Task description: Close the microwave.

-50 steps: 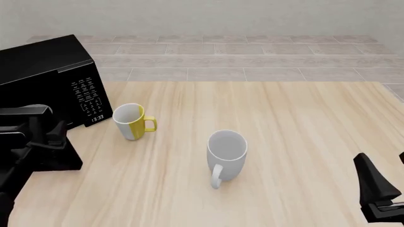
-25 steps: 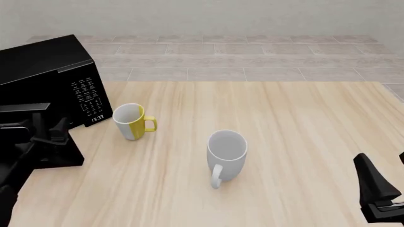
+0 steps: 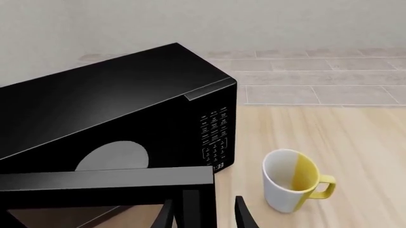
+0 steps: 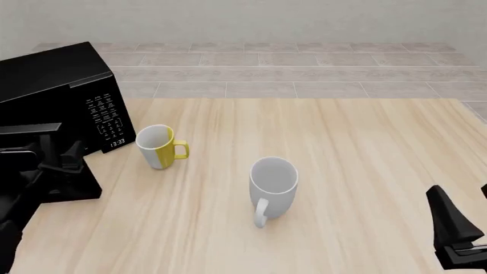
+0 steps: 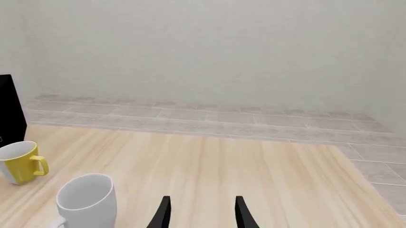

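Observation:
The microwave (image 4: 53,85) is a glossy black box at the table's far left, with its keypad panel (image 3: 216,137) and clock facing the mugs. Its door (image 3: 108,178) hangs open toward the near side, and the pale turntable (image 3: 114,156) shows inside. My left gripper (image 3: 204,216) is open at the door's free end (image 4: 76,185), with that edge between the fingers (image 3: 244,216). At the near right, far from the microwave, my right gripper (image 5: 200,213) is open and holds nothing (image 4: 459,197).
A yellow and white mug (image 4: 158,146) stands just right of the microwave's keypad. A larger white mug (image 4: 272,182) stands mid-table, handle toward the near side. The wooden table (image 4: 365,148) runs back toward a tiled floor strip and a pale wall.
The left arm and the door's free end shifted slightly toward the microwave since one second ago. Hardly anything moved in the last half second. The right arm stayed still.

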